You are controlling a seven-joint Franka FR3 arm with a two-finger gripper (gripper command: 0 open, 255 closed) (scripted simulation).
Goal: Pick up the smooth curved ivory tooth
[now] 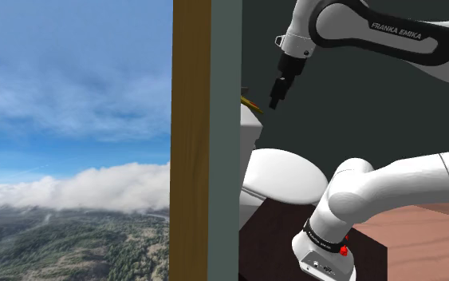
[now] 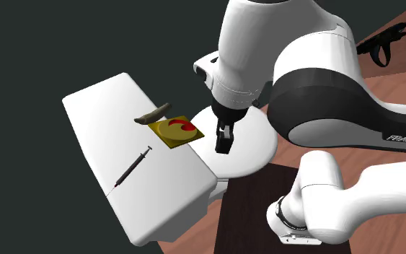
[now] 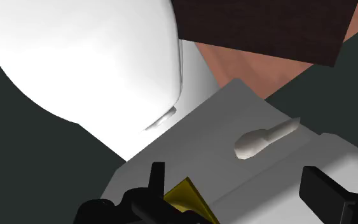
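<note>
Fingers of the gripper stand well apart and clasp nothing, a spread that I judge is meant to take the tooth across its width. In the wrist view the tooth lies ahead of the open fingers, roughly between their lines and untouched by either. The gripper hangs above the tank, over the edge nearest the seat, high enough to clear what lies on the tank top.

The tooth rests on its side on the flat white tank top, towards the edge nearest the seat. It is pale in the wrist view and duller grey-brown in the second exterior view. Being smooth, curved and tapered, it would likely sit best if gripped at the thick end — the thin tip could slip out.

Just beside that thick end lies a yellow tile with a red mark; whether the two touch I cannot tell. A finger coming down on that side risks catching the tile's corner. Farther along the tank top, well apart from both, lies a thin dark syringe — no obstacle.

Past the tank edge is the white toilet lid, then brown floor and a dark wall.
</note>
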